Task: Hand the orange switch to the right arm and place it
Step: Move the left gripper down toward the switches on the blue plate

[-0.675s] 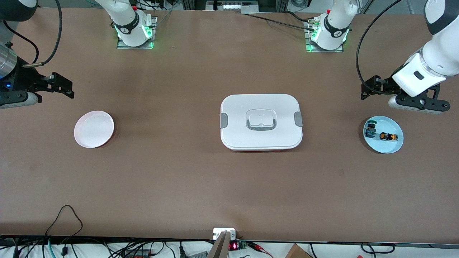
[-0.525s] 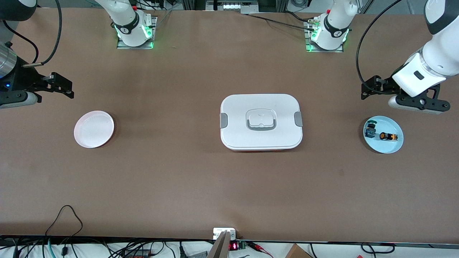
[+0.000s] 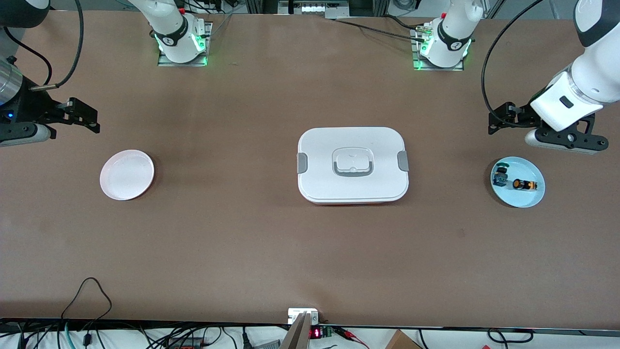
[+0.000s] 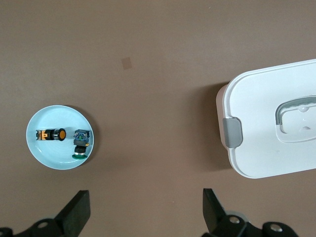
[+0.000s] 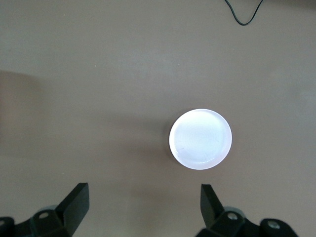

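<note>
The orange switch (image 3: 524,184) lies on its side on a light blue plate (image 3: 533,194) at the left arm's end of the table. It also shows in the left wrist view (image 4: 51,134), on the plate (image 4: 54,155). My left gripper (image 3: 565,141) hangs open and empty in the air over bare table beside the plate; its open jaws show in the left wrist view (image 4: 145,197). My right gripper (image 3: 19,134) waits, open and empty, over the right arm's end of the table, and its own view (image 5: 143,190) shows it open too.
A blue-green-and-black component (image 3: 500,177) shares the blue plate, seen also in the left wrist view (image 4: 81,143). A white lidded box (image 3: 352,165) sits mid-table. A pale pink plate (image 3: 127,174) lies toward the right arm's end and shows in the right wrist view (image 5: 200,138).
</note>
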Robot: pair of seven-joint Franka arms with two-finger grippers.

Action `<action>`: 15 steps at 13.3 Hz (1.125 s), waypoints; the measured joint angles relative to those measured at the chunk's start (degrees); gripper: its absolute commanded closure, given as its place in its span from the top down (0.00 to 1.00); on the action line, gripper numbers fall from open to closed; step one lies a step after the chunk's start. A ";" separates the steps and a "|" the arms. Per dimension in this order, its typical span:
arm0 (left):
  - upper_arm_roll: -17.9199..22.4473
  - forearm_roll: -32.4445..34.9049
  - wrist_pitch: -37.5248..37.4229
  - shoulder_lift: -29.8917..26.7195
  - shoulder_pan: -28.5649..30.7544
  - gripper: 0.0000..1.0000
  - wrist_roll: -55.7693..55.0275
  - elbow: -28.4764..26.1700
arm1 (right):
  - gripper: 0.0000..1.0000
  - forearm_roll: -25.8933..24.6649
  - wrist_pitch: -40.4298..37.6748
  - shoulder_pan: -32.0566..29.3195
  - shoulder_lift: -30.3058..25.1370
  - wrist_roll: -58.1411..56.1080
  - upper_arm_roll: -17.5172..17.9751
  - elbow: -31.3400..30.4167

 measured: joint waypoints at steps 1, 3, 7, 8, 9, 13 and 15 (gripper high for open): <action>0.04 0.00 -0.08 0.02 0.00 1.00 0.00 0.00 | 1.00 0.00 0.00 0.00 0.00 0.00 0.00 0.00; 0.05 0.00 -0.74 0.15 0.00 1.00 -0.03 0.01 | 1.00 0.00 0.00 0.00 0.00 0.00 0.00 0.01; 0.37 -0.11 -2.11 1.72 0.28 1.00 -0.13 1.14 | 1.00 0.00 0.00 0.02 0.00 0.01 0.00 0.01; 0.42 -0.11 -2.62 2.08 0.44 1.00 -0.15 1.56 | 1.00 0.00 0.00 0.02 0.00 0.01 0.00 0.01; 0.45 -0.11 -3.45 2.36 0.52 1.00 -0.15 1.92 | 1.00 0.00 0.00 0.02 0.00 0.01 0.00 0.01; 0.57 -0.11 -8.35 4.60 1.00 1.00 -0.15 2.16 | 1.00 0.00 0.00 0.02 0.00 0.02 0.00 0.02; 0.68 -0.11 -8.36 6.87 3.47 1.00 0.21 2.22 | 1.00 0.00 0.00 0.04 0.00 0.03 0.00 0.03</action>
